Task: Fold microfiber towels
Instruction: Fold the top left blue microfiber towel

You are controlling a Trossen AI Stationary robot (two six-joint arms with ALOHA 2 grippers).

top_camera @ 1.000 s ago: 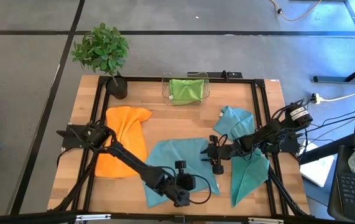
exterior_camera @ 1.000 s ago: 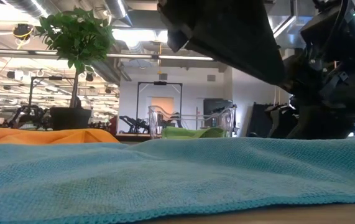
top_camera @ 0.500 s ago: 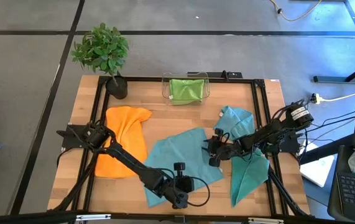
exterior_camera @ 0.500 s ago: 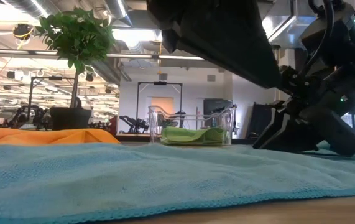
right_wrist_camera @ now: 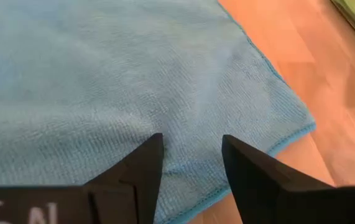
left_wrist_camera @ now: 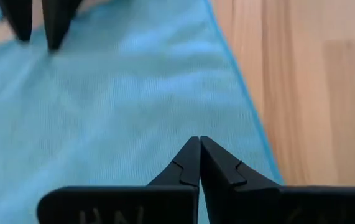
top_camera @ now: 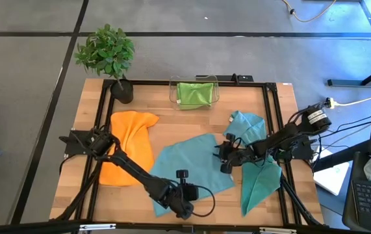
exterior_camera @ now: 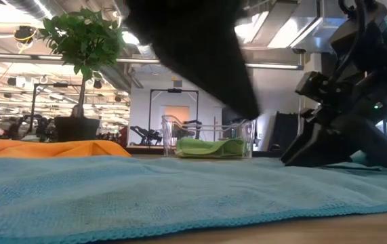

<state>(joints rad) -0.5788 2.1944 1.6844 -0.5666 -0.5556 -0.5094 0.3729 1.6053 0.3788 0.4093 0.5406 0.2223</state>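
Teal towel (top_camera: 191, 166) is spread mid-table; your left gripper (top_camera: 186, 195) sits pinched together at its 6 o'clock edge, right gripper (top_camera: 224, 156) spread apart at 3 o'clock.

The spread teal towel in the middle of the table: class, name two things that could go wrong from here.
1. The left gripper is shut with no cloth visibly between its fingers, over the spread teal towel; it may lift away empty.
2. The right gripper is open above the towel's far corner, near the bare table; closing there could catch only the hem, which may slip out.
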